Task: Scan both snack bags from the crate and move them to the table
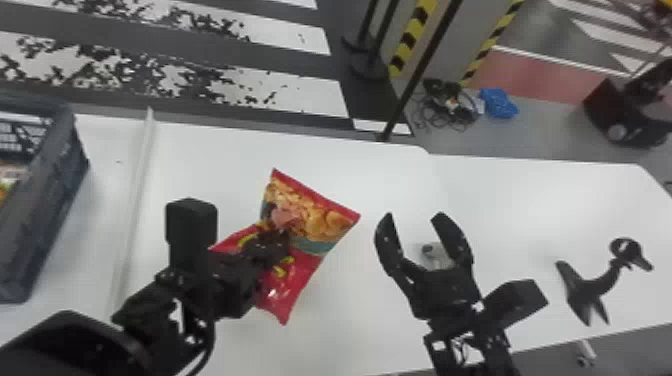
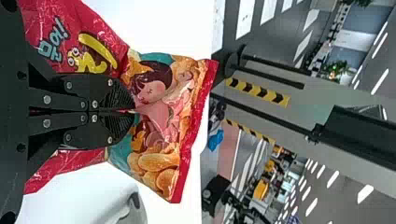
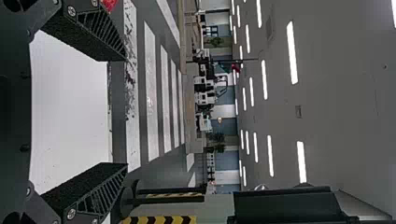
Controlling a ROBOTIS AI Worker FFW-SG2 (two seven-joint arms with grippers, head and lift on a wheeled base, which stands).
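My left gripper [image 1: 280, 240] is over the table's middle, shut on a red snack bag [image 1: 325, 220] with a picture of snacks on it. In the left wrist view the left gripper [image 2: 133, 111] pinches the middle of the snack bag [image 2: 161, 156]. To the right of the bag, my right gripper [image 1: 411, 220] stands open with nothing between its fingers; its pads [image 3: 100, 35] are wide apart in the right wrist view, where the right gripper [image 3: 126, 112] shows again. The dark crate [image 1: 60, 165] is at the far left, with some colourful packaging [image 1: 10, 172] partly visible inside.
The white table [image 1: 210, 165] extends across the view, with a raised strip [image 1: 135, 200] near the crate. A grey-white device [image 1: 436, 251] lies behind the right gripper's fingers. A dark stand [image 1: 595, 290] is at the table's right. Poles stand on the floor beyond.
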